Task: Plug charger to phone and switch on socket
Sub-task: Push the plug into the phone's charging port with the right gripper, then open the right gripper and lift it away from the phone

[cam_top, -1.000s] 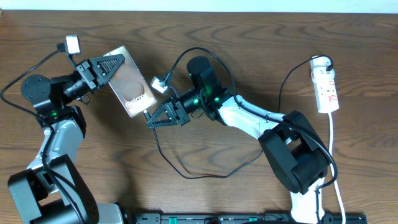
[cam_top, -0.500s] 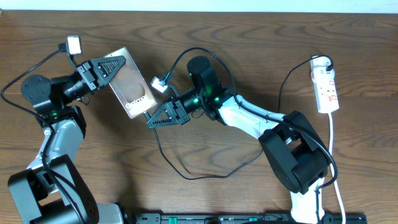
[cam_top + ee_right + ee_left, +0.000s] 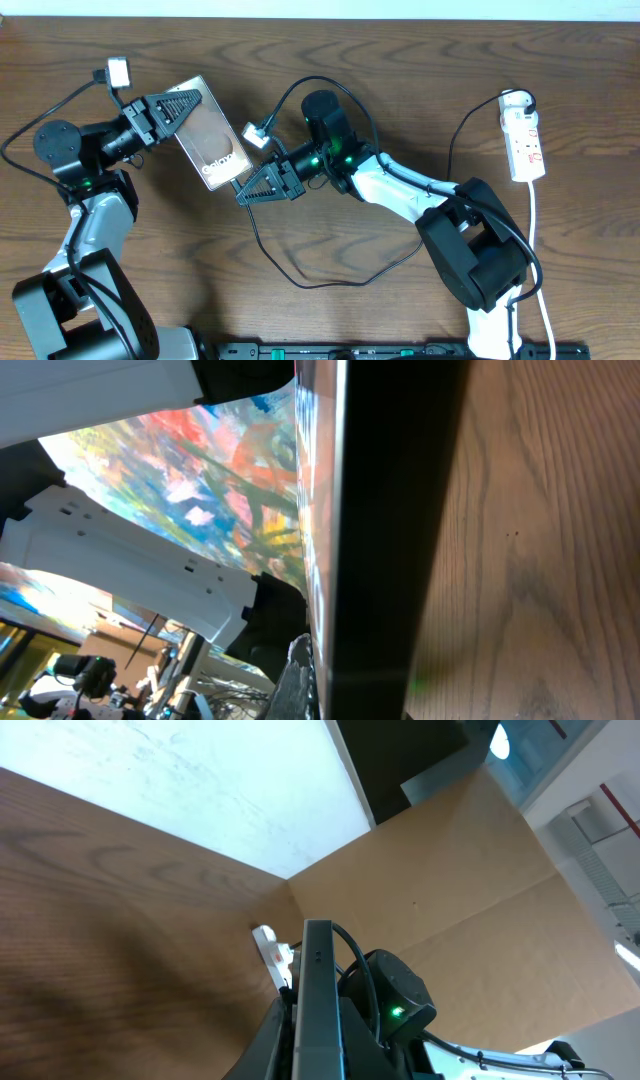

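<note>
While the left gripper (image 3: 180, 103) clamps the phone (image 3: 216, 142) by its upper end, the right gripper (image 3: 250, 190) sits at the phone's lower end, its jaws' state unclear to me; the charger (image 3: 300, 283) loops below the phone; the socket (image 3: 525, 140) lies well off to the phone's right

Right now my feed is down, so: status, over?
Left gripper shut on phone. Right gripper at phone's lower end, grip unclear. Charger hangs slack; socket far right, untouched. Nothing in the way.

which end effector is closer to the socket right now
Right. The right end effector sits mid-table by the phone; the left end effector grips its other end, farther from the socket.
</note>
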`<control>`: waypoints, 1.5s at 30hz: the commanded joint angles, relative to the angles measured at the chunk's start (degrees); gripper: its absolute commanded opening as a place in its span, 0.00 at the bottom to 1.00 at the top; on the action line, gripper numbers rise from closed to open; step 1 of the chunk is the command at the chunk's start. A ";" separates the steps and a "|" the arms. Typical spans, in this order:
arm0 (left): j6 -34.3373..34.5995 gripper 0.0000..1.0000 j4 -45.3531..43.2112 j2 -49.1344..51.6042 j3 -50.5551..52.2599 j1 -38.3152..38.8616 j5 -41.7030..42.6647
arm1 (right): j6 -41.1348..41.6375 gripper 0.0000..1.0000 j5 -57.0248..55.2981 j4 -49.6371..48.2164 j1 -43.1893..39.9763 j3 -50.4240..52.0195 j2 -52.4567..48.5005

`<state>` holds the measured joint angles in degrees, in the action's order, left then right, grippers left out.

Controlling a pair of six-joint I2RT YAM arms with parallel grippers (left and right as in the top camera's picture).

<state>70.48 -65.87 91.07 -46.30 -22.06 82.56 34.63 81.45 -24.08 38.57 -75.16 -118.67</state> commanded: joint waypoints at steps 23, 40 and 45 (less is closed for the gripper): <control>0.02 0.07 -0.26 -0.96 -0.59 0.33 4.72 | 1.33 0.39 -2.34 -1.25 -1.88 -0.87 0.04; 0.04 0.08 2.89 -0.94 -0.59 -6.03 2.32 | 8.98 0.99 -6.56 -2.58 -3.65 -0.87 0.04; -0.17 0.07 8.44 -0.94 -0.59 -6.69 0.28 | 11.23 0.99 -11.74 -2.43 -6.71 -0.87 0.04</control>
<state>70.43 -58.06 91.07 -46.30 -28.42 84.53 43.00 74.24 -26.52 34.26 -75.29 -118.67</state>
